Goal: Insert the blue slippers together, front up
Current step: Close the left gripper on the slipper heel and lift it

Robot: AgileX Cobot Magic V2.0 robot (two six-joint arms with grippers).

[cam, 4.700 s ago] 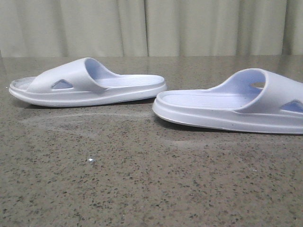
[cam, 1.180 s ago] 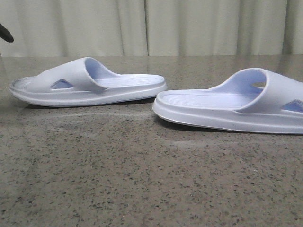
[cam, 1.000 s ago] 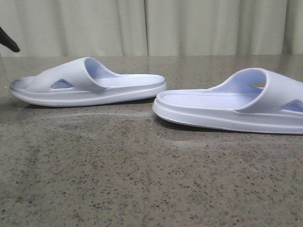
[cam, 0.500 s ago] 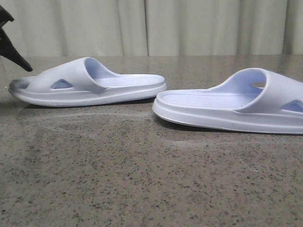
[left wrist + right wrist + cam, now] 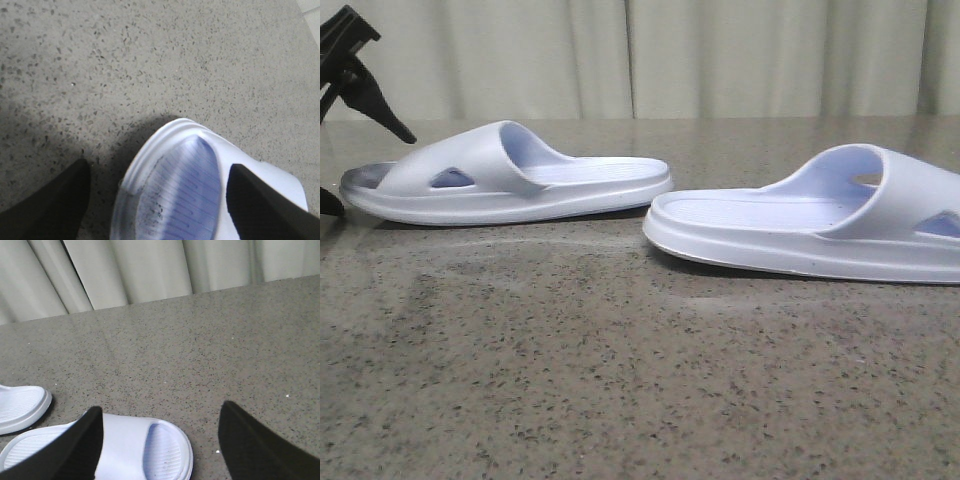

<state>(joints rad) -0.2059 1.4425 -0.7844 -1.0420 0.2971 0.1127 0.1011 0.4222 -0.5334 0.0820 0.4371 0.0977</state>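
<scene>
Two pale blue-white slippers lie flat on the table, soles down, heels towards each other. The left slipper (image 5: 510,175) has its toe at the far left. The right slipper (image 5: 810,220) runs off the right edge. My left gripper (image 5: 370,172) is open, its black fingers (image 5: 380,105) straddling the left slipper's scuffed toe (image 5: 175,195) without touching it. In the left wrist view the left gripper (image 5: 160,200) shows a finger on each side. My right gripper (image 5: 162,440) is open above the right slipper's toe (image 5: 150,450); it is out of the front view.
The table (image 5: 620,380) is speckled grey-brown stone. Pale curtains (image 5: 720,50) hang behind its far edge. The left slipper's heel (image 5: 20,407) shows beside the right slipper in the right wrist view.
My left gripper has come in from the upper left and moved down and right to the left slipper's toe. The slippers have not moved.
</scene>
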